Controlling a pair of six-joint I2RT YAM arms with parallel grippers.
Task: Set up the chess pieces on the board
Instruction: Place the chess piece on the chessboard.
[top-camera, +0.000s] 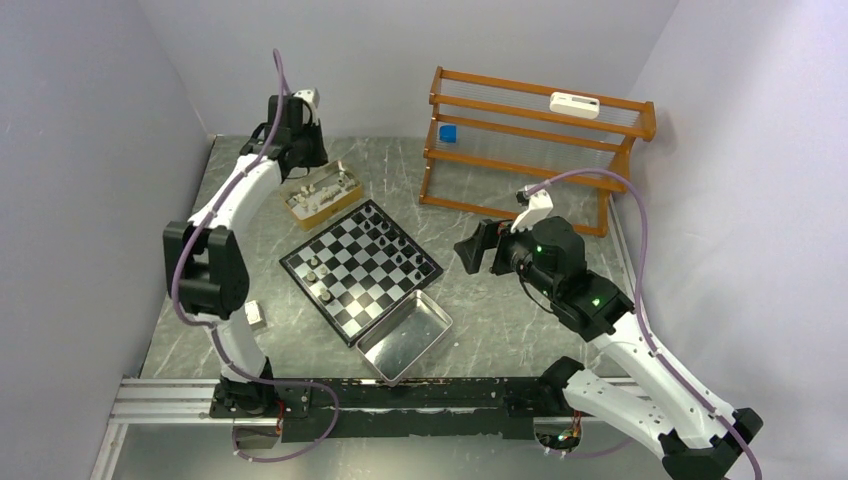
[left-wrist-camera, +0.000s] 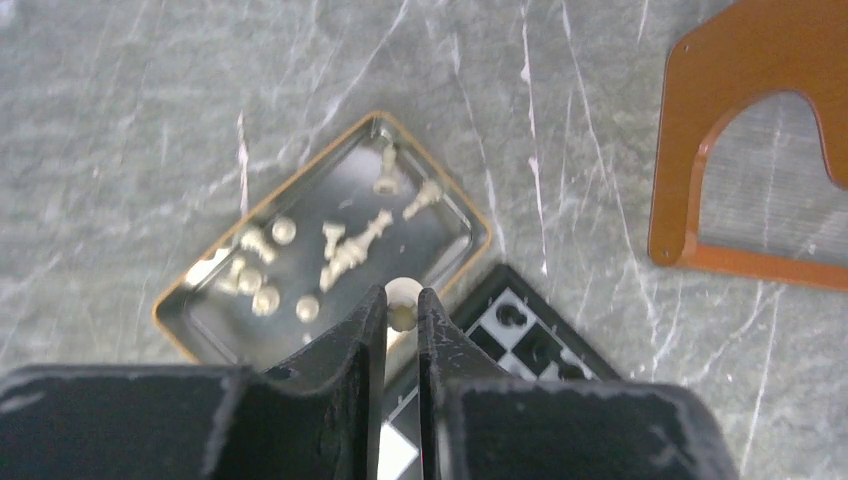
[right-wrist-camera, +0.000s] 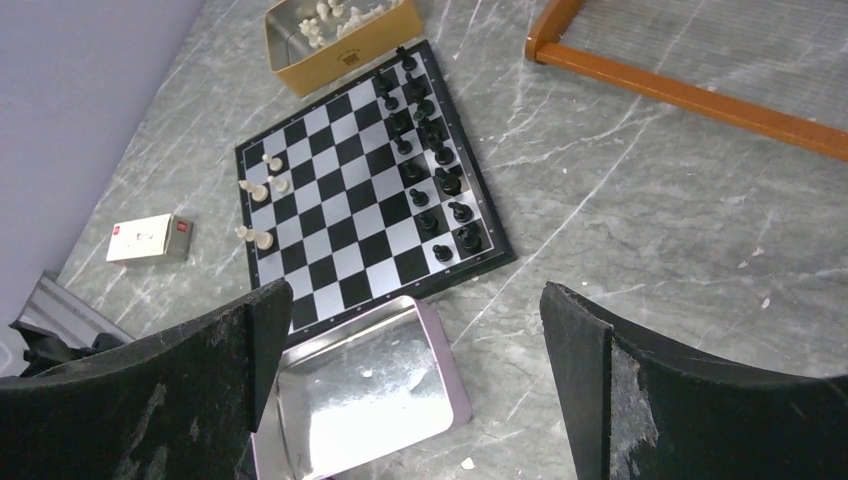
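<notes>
Two arms stand bolted at the near edge of the grey marbled table (top-camera: 500, 320). Nearest lies a shiny metal tray (top-camera: 405, 335), touching the near corner of the board (top-camera: 360, 268), with a small white carton (top-camera: 255, 315) off to the near left. The board sits turned like a diamond at the middle of the table. Black pieces (right-wrist-camera: 430, 150) stand in two lines along its far-right side, and a few pale pieces (right-wrist-camera: 262, 185) stand near its left side. To the right of the board the right pincer (right-wrist-camera: 415, 300) hangs above the table with its fingers spread wide apart and nothing between them. Just beyond the board's far-left side is a gold box (top-camera: 322, 195), where more pale figures (left-wrist-camera: 340, 250) lie jumbled on its dark floor. The left pincer (left-wrist-camera: 403, 302) hangs over the box's edge beside the board's corner, its fingers nearly together and clamped on one pale piece (left-wrist-camera: 403, 290). Farthest back on the right stands a wooden rack (top-camera: 535, 140).
</notes>
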